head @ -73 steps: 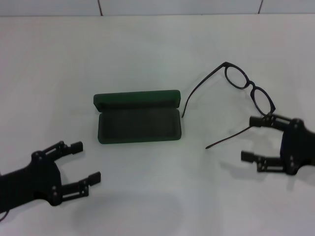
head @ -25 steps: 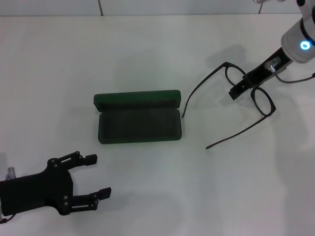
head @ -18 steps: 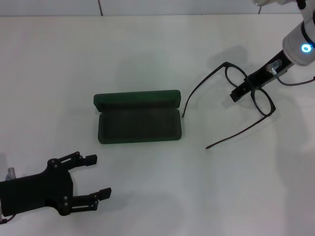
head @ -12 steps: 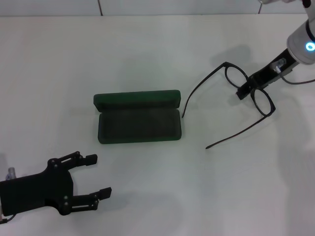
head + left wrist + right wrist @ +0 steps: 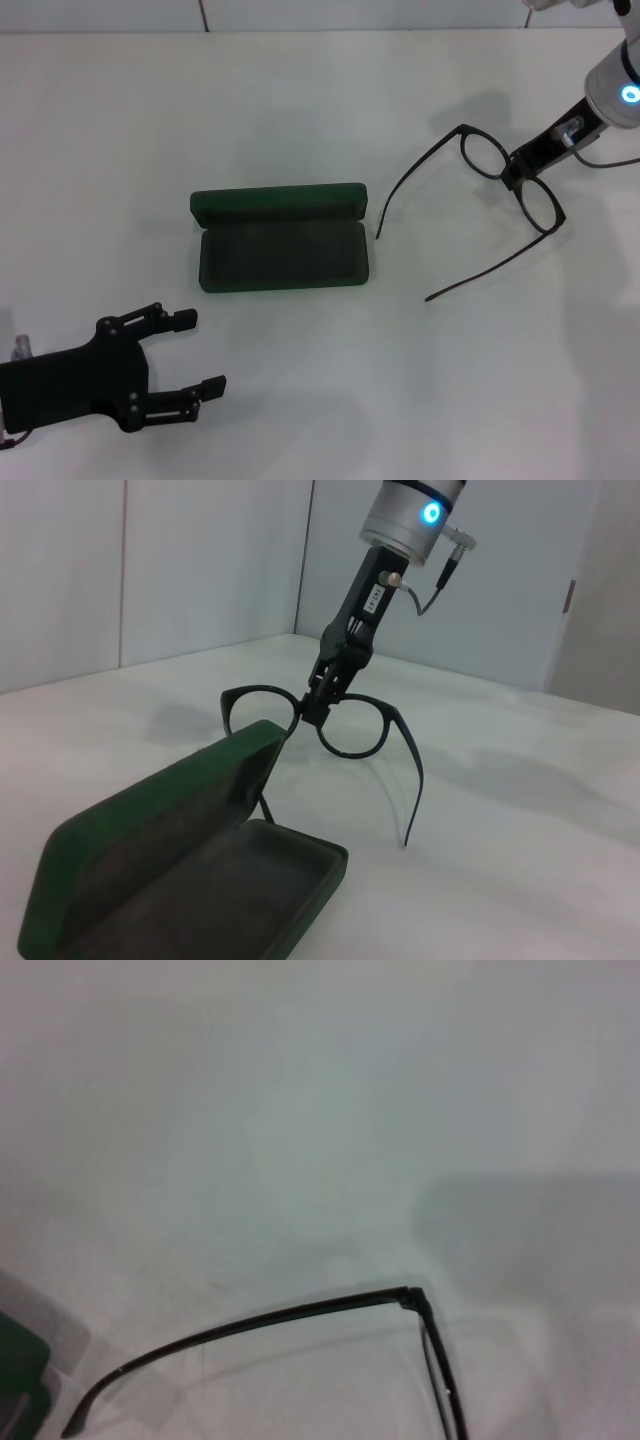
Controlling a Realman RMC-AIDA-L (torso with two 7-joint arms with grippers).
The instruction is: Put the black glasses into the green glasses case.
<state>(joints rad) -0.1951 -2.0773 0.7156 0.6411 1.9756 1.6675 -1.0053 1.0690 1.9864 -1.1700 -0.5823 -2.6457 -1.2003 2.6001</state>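
Your right gripper (image 5: 512, 170) is closing on the black glasses (image 5: 525, 190) at the bridge. The green glasses case (image 5: 282, 251) lies open, well apart. Your left gripper (image 5: 195, 352) rests spread, holding nothing.

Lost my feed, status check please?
Right gripper closing on the black glasses at the bridge. Left gripper open, parked near. Green glasses case open, nothing in the way.

Black left pincer (image 5: 190, 352) w/ screws; right arm (image 5: 612, 80) silver, blue LED, black cable.
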